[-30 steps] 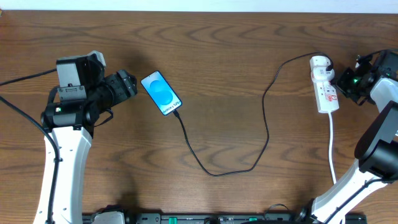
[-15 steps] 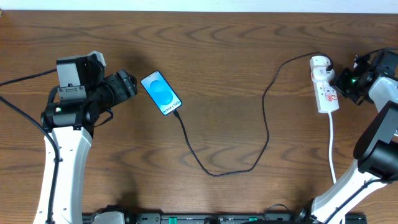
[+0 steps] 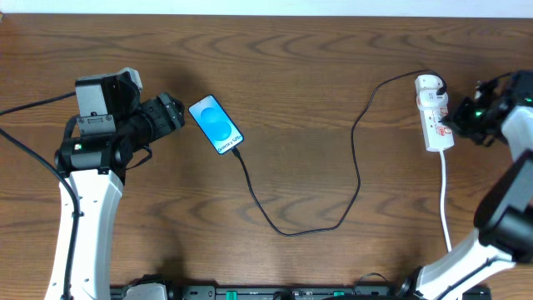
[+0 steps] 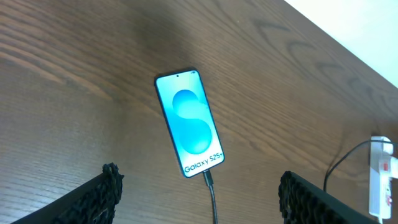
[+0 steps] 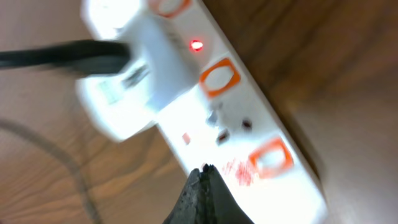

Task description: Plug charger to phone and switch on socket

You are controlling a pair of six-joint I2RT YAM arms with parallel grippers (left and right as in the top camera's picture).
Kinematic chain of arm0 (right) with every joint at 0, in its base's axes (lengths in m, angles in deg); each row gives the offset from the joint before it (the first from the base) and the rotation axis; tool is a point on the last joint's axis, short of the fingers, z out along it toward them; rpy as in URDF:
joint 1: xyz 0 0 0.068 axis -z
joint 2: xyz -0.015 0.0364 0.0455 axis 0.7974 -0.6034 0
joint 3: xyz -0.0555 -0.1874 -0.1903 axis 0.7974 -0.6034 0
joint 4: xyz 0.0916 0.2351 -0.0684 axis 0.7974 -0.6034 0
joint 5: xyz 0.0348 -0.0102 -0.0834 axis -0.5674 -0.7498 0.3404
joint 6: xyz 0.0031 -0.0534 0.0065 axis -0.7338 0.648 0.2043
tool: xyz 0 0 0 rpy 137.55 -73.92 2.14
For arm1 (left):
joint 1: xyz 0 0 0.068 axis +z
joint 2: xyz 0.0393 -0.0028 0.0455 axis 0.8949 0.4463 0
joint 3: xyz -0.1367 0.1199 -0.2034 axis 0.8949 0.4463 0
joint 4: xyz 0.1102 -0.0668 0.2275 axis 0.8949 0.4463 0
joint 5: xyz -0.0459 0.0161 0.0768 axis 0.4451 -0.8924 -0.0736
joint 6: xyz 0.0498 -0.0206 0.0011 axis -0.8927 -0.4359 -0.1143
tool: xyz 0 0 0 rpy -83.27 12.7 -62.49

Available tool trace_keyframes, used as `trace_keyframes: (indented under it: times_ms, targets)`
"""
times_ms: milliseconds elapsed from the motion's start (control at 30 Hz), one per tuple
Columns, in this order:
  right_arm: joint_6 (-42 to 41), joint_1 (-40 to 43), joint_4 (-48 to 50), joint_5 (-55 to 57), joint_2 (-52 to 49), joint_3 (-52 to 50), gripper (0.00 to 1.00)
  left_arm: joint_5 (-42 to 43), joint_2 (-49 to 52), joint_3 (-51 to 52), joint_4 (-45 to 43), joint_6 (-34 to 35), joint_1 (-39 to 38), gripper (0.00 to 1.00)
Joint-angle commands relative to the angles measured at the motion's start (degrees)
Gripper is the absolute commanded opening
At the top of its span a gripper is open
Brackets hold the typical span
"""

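Note:
The phone (image 3: 216,125) lies on the table with its blue screen up; it also shows in the left wrist view (image 4: 189,122). The charger cable (image 3: 333,221) is plugged into the phone's lower end (image 4: 209,183) and loops right up to a white plug on the socket (image 3: 434,123). In the right wrist view the socket (image 5: 249,143) has orange switches and a lit red light (image 5: 196,45). My left gripper (image 3: 171,114) is open, left of the phone and empty. My right gripper (image 5: 206,171) is shut, its tip beside the socket's right edge (image 3: 454,127).
The socket's white cord (image 3: 444,196) runs down toward the table's front edge. A pale wall edges the back of the wooden table (image 3: 316,50).
My right gripper has risen slightly beside the socket. The left arm, phone and cable have not moved.

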Motion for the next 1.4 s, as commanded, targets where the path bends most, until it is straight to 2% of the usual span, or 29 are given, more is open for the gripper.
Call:
trace_keyframes:
  times_ms: [0, 167, 367, 500, 600, 767, 833, 900, 967, 1067, 1367]
  targets:
    - [-0.09, 0.28, -2.25, -1.18, 10.1, 0.33, 0.02, 1.36, 0.11, -0.76, -0.37, -0.98, 0.2, 0.82]
    - [-0.02, -1.14, -5.97, -2.56, 19.89, 0.33, 0.02, 4.07, 0.11, -2.4, -0.37, -0.98, 0.2, 0.86]
    - [0.39, -6.34, -7.69, -3.76, 30.05, 0.33, 0.06, 6.86, 0.83, -7.89, 1.18, -0.96, 0.2, 0.96]
    - [2.84, -12.2, -9.29, -3.72, 35.12, 0.35, 0.13, 8.04, 2.58, -11.93, 2.16, -0.85, 0.2, 0.99]
    - [5.62, -16.72, -12.15, -3.39, 38.34, 0.35, 0.24, 8.04, 2.91, -12.22, 1.36, 0.59, 0.2, 1.0]
    - [7.56, -22.49, -17.49, 0.24, 43.47, 0.35, 0.34, 8.04, 2.91, -12.2, 2.29, 0.57, 0.2, 1.0]
    - [7.61, -23.91, -18.95, 1.33, 45.62, 0.35, 0.43, 8.04, 2.91, -12.2, 3.02, 0.57, 0.2, 1.0]
    - [7.58, -24.68, -19.87, 1.42, 47.52, 0.35, 0.6, 8.5, 2.91, -12.17, 3.02, 1.97, 0.2, 1.0]
    - [7.39, -24.85, -20.39, 1.4, 49.62, 0.35, 0.72, 8.46, 2.91, -12.15, 3.32, 2.73, 0.09, 1.0]
    - [7.39, -24.85, -21.84, 1.38, 52.43, 0.35, 0.99, 8.46, 2.91, -12.15, 3.3, 2.73, 0.09, 1.0]
    - [7.41, -24.85, -29.9, 1.38, 58.47, 0.35, 0.99, 8.46, 2.91, -12.15, 3.3, 2.73, 0.09, 1.0]
